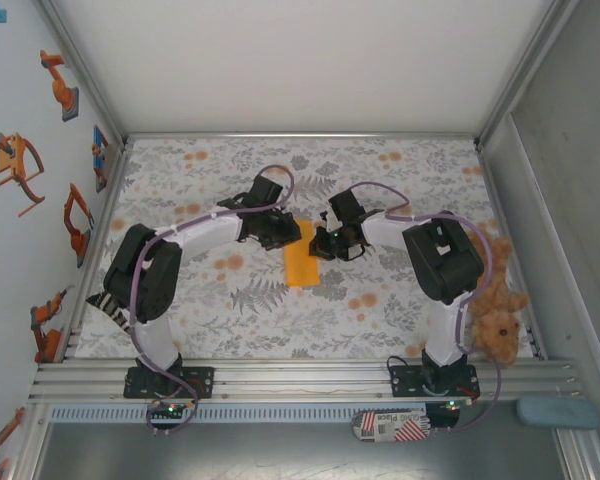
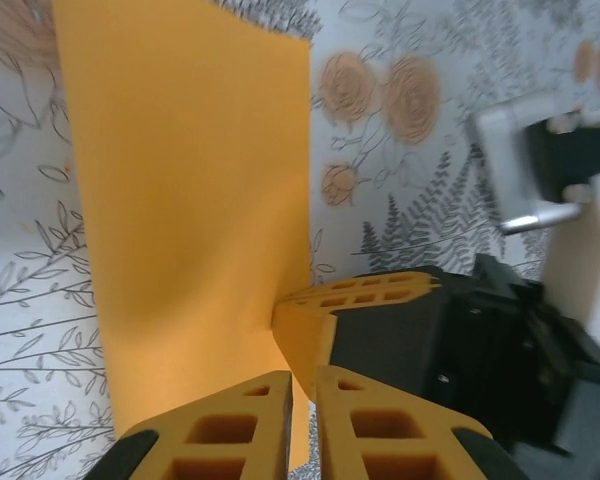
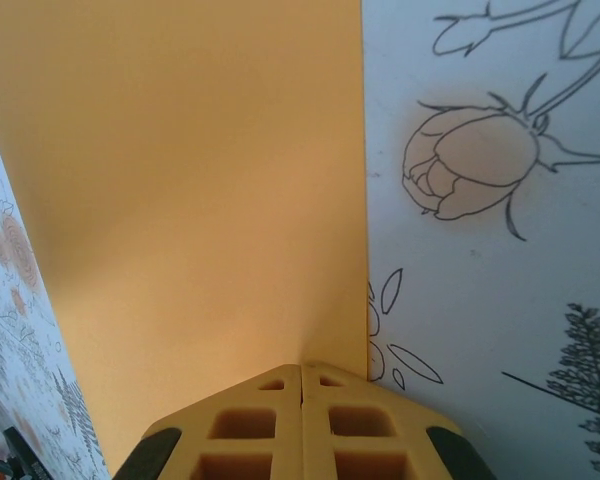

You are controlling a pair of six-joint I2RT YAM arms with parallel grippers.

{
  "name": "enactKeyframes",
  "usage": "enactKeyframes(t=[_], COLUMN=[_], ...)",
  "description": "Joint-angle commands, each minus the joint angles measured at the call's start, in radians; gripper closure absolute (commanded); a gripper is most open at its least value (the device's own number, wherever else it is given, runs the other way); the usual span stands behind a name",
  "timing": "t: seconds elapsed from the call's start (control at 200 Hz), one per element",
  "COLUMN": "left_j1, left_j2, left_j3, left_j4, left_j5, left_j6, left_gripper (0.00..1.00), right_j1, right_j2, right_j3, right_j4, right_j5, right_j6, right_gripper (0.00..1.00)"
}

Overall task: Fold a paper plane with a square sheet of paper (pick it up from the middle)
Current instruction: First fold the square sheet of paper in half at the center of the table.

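Where your two claws meet over the middle of the cloth [image 1: 380,300], the paper [image 1: 302,262] sits between them and reaches from them toward the arm bases. It is thin, matte and orange-yellow with crisp straight edges, and from above it reads as a narrow oblong rather than a square.

Your left claw [image 2: 302,425] is pinched narrow. Its ribbed yellow fingers, moulded with square hollows, almost touch, and the paper's edge runs into the slit between them, but it does not yet grip the sheet. Your right claw [image 3: 300,375] is pressed fully together with its tips at the paper's edge. Whether that edge is caught between them cannot be told.

The cloth is white and smooth, printed with grey line-drawn ferns and leaves and soft orange blooms. Aluminium rails [image 1: 300,378] run along the near side under the arm bases. Plain pale walls close the cell, and the left wall [image 1: 20,165] carries orange robot-arm stickers.

The top view alone gives you the brown plush teddy [image 1: 495,312], slumped well out beyond your right claw beside that arm, and a blue-grey oblong pad [image 1: 557,412] past the rails. The left wrist view adds what the top view hides: the sheet bows gently ahead of the left claw, and a yellow fingertip of the right claw touches the paper's edge just beside the left fingers. The right wrist view shows the paper's even, unmarked face ahead of the claw and a rosebud print just beside its edge.
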Motion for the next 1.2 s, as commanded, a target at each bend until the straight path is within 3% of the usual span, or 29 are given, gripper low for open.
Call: enactKeyframes(t=[0.0, 0.341, 0.606, 0.982, 1.197], left_j1=[-0.009, -0.023, -0.01, 0.152, 0.156], left_j2=[0.033, 0.127, 0.144, 0.035, -0.112], left_j3=[-0.01, 0.018, 0.007, -0.188, -0.159], left_j4=[0.024, -0.033, -0.112, -0.074, -0.058], left_j5=[0.049, 0.049, -0.009, 0.033, 0.059], left_j6=[-0.034, -0.031, 0.084, 0.18, 0.152], left_gripper=[0.88, 0.9, 0.9, 0.91, 0.91], right_j1=[0.008, 0.007, 0.007, 0.007, 0.007], right_j2=[0.125, 0.145, 0.169, 0.2, 0.188], right_j3=[-0.063, -0.061, -0.048, -0.017, -0.011], right_j4=[-0.13, -0.155, -0.207, -0.28, -0.281], right_j5=[0.152, 0.182, 0.23, 0.281, 0.273], right_j6=[-0.029, -0.047, -0.059, -0.074, -0.07], right_gripper=[1.0, 1.0, 1.0, 1.0, 1.0])
